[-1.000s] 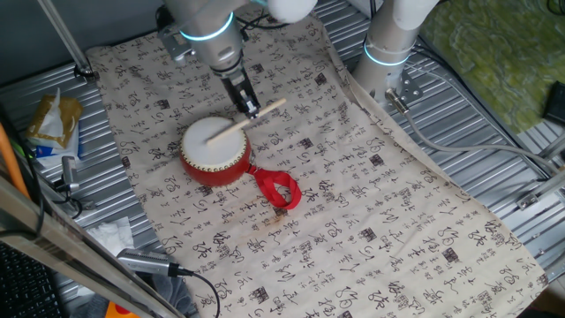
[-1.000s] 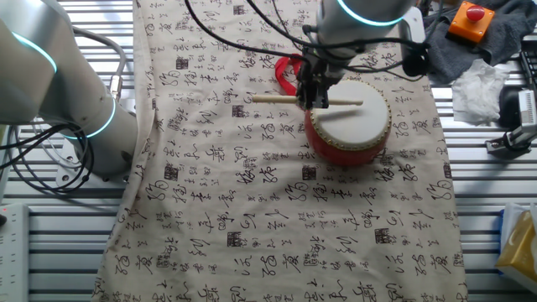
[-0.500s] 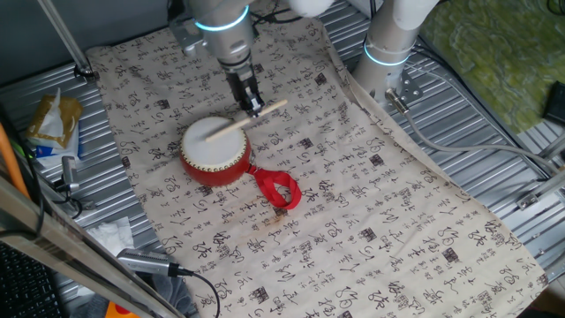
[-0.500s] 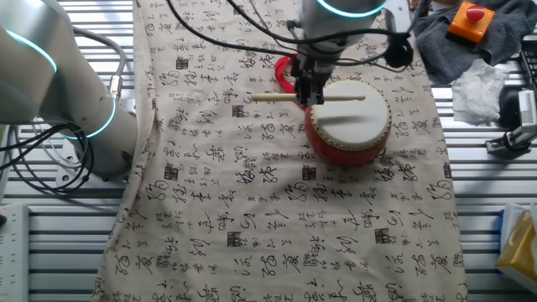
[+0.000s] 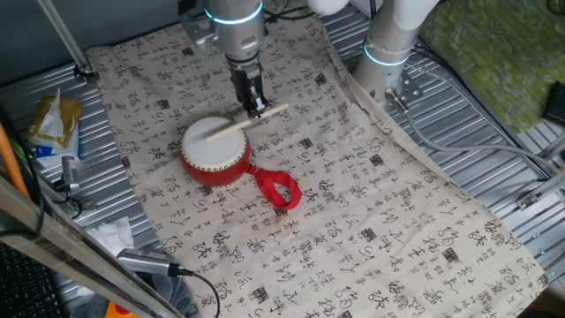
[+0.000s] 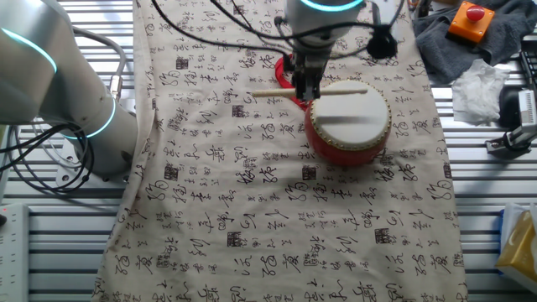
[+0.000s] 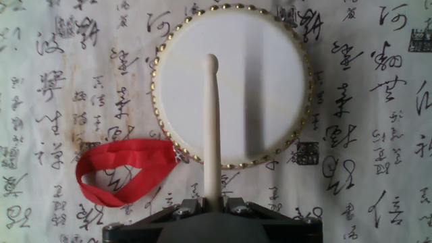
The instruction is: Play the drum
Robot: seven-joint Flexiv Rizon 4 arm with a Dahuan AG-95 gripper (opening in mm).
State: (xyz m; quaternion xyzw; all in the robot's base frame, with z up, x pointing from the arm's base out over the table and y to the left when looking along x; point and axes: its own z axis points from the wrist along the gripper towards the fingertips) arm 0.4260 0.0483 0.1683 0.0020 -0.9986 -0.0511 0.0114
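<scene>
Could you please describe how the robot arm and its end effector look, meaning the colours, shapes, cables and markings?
The arm is a rounded, glossy silver-grey tube with a glowing cyan ring around one joint. Black cables loop loosely beside it. The end effector is narrow and dark, black to dark grey, with two slim fingers; the hand view shows its dark base with small metal screws. No lettering or logo is readable.

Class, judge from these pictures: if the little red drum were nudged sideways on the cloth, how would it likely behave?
The drum looks squat and sits flat, so it would probably slide rather than tip. The cloth beneath may bunch. Its ribbon loop lies limp, so it would likely trail floppily.
</scene>
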